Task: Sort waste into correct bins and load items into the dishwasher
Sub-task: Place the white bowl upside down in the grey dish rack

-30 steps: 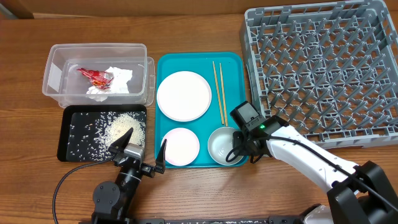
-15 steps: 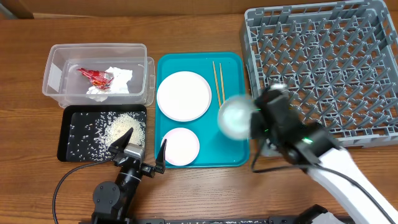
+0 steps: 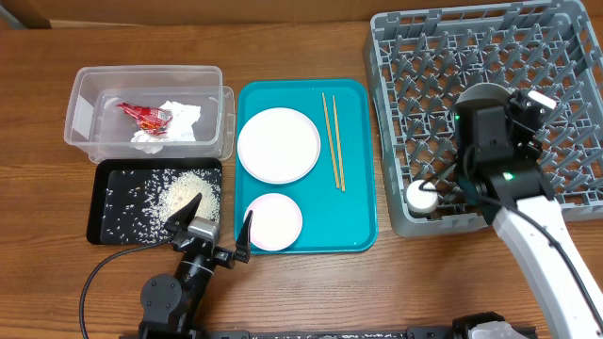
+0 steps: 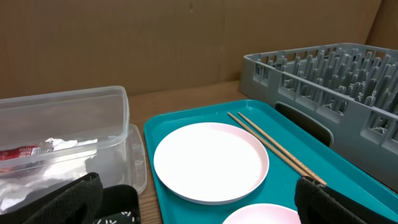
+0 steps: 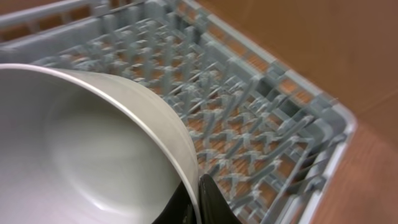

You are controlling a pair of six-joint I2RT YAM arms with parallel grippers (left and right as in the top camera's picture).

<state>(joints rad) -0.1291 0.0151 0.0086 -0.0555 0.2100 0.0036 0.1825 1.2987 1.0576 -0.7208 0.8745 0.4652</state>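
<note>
My right gripper (image 3: 487,111) is shut on the rim of the small white bowl (image 3: 483,93) and holds it tilted above the grey dish rack (image 3: 565,56). In the right wrist view the fingers (image 5: 198,199) pinch the bowl's rim (image 5: 81,149) over the rack's pegs (image 5: 261,124). A tiny white cup (image 3: 421,196) sits in the rack's front left corner. The large plate (image 3: 278,144), smaller bowl (image 3: 273,221) and chopsticks (image 3: 332,139) lie on the teal tray (image 3: 353,217). My left gripper (image 3: 212,231) is open and empty at the table's front edge.
The clear tub (image 3: 85,89) at the back left holds the red sauce packet (image 3: 143,115) and the white napkin (image 3: 177,122). The black tray (image 3: 108,226) in front of it holds loose rice (image 3: 184,193). The left wrist view shows the plate (image 4: 211,160) and chopsticks (image 4: 273,146).
My right arm has lifted the white bowl off the teal tray and carried it right and back, over the dish rack. The left arm has not moved.
</note>
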